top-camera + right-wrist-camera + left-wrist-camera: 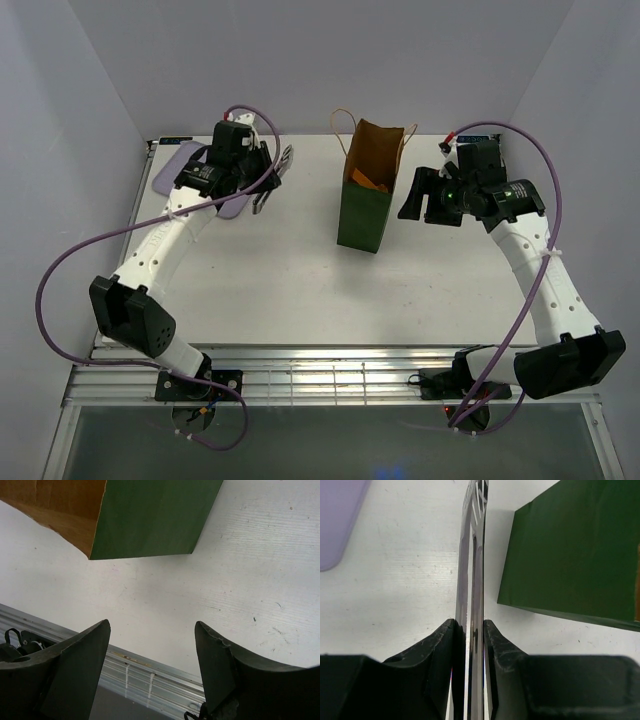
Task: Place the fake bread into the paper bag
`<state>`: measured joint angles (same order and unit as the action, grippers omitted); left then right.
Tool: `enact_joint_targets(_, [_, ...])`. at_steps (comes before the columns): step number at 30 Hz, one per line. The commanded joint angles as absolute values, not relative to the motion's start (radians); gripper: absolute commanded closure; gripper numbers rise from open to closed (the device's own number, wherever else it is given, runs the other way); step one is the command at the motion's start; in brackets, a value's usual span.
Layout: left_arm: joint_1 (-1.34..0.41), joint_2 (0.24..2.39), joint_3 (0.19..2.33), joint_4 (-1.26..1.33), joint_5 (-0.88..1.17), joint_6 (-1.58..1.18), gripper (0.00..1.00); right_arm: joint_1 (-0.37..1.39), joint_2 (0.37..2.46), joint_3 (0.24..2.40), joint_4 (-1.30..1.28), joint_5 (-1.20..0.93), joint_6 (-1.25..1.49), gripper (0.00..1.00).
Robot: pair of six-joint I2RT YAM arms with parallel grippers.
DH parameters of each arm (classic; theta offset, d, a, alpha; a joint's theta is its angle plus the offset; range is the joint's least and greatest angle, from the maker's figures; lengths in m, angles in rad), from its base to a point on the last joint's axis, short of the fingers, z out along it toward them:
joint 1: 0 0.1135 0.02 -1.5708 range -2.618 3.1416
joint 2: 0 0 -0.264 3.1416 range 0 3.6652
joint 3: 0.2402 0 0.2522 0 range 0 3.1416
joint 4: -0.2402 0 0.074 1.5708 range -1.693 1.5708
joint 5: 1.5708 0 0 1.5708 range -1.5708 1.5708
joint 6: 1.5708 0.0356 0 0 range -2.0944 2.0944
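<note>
Black fingers of the left pincer [471, 625] fill the bottom of the left wrist view, clenched on a pair of metal tongs [472, 555]. The two thin blades are seen edge-on and lie nearly together, with a slotted tip at the far end. The tongs point out over the white tabletop [280, 280], with a corner of the lilac tray [335, 520] to their left and the green wall of the paper bag [570, 555] to their right, touching neither.

From above, the paper bag stands upright near the middle of the tabletop with its mouth open and its brown inside showing. The thin tan handles [345, 125] rise at the left and right sides of the mouth. A yellow-orange piece of the fake bread [368, 181] lies inside the bag (which pastry it is, I cannot tell).

On the other side, the right pincer [152, 630] is released; its fingers stand apart with only tabletop between them. It hangs just beside the right wall of the bag, apart from it.
</note>
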<state>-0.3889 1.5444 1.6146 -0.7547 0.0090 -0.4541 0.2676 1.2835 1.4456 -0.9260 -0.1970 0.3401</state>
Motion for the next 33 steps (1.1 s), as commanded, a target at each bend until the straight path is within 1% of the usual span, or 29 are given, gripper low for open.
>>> enact_joint_targets(1, [-0.385,1.511,1.517,-0.634,0.052,-0.495,0.62,0.262,1.247,1.430,-0.931,-0.206,0.339,0.26])
enact_joint_targets(5, [-0.385,1.522,1.381,-0.569,0.064,-0.506,0.63,0.262,1.244,1.427,-0.931,-0.209,0.337,0.26])
enact_joint_targets(9, [-0.387,1.545,1.322,-0.528,0.061,-0.502,0.65,0.262,1.249,1.430,-0.937,-0.218,0.334,0.26])
enact_joint_targets(19, [-0.410,1.631,1.250,-0.440,0.015,-0.489,0.65,0.262,1.255,1.424,-0.945,-0.235,0.327,0.26])
enact_joint_targets(28, [-0.420,1.716,1.207,-0.390,0.015,-0.531,0.66,0.261,1.244,1.405,-0.946,-0.244,0.325,0.26])
enact_joint_targets(33, [-0.425,1.729,1.134,-0.353,0.037,-0.568,0.65,0.262,1.233,1.387,-0.950,-0.242,0.325,0.26])
